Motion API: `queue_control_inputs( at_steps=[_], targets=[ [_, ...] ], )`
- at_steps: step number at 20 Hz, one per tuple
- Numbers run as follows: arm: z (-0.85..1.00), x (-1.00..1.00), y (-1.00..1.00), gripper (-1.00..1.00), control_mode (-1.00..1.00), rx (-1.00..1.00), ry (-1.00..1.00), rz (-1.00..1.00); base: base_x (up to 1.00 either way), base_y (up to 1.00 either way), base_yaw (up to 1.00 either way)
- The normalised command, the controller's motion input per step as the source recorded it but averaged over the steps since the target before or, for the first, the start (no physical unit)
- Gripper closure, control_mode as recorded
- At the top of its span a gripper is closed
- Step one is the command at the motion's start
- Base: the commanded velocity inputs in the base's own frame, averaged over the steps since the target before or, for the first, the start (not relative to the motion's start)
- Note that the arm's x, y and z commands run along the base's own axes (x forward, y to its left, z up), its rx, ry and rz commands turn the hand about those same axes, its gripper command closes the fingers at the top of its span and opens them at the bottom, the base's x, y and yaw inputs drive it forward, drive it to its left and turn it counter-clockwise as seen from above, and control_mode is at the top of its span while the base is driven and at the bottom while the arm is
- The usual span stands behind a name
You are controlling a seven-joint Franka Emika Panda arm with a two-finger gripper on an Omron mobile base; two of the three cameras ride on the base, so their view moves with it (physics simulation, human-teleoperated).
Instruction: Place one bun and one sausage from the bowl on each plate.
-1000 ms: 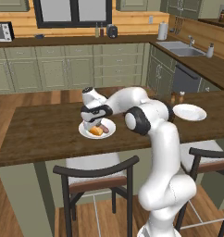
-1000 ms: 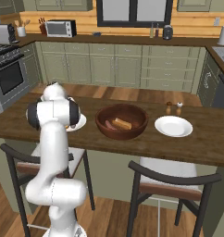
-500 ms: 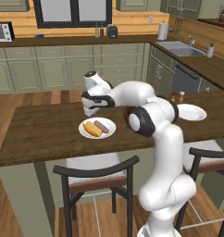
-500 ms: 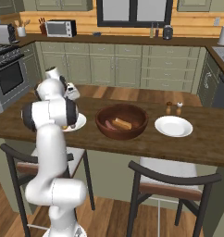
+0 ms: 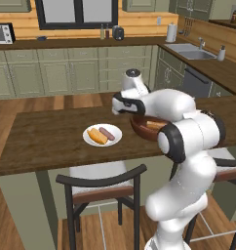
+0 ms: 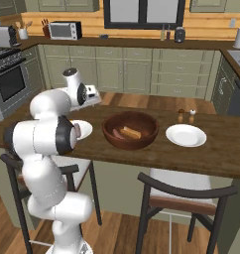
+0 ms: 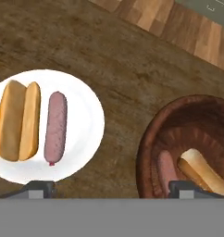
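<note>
Over the large reddish-brown wooden bowl [image 7: 188, 143] next: fingers [image 7: 37, 189] spread wide, holding nothing. Inside it, pinkish-brown sausage [image 7: 165, 167] beside golden bun [image 7: 204, 171], a narrow gap between them. Descend straight, straddling one piece only; white plate [image 7: 86, 134] left of bowl already served.

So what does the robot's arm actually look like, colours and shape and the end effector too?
The arm is glossy white, built of rounded, bulbous segments with dark grey to black rings at the joints. The end effector is a white block with a small dark patch on its side; in the hand view its two fingertips are small, flat and dark grey. No cables or markings can be made out.
</note>
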Motion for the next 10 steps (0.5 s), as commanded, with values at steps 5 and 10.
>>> queue_control_inputs(
  at_steps=[5,10],
  targets=[
    [0.15,-0.56,-1.00,-1.00,-1.00,0.04,0.14,-0.21,0.00,0.00,0.00],
    [0.09,0.00,-0.98,-1.00,-1.00,-0.03,0.25,-0.14,0.00,0.00,0.00]
  ],
)
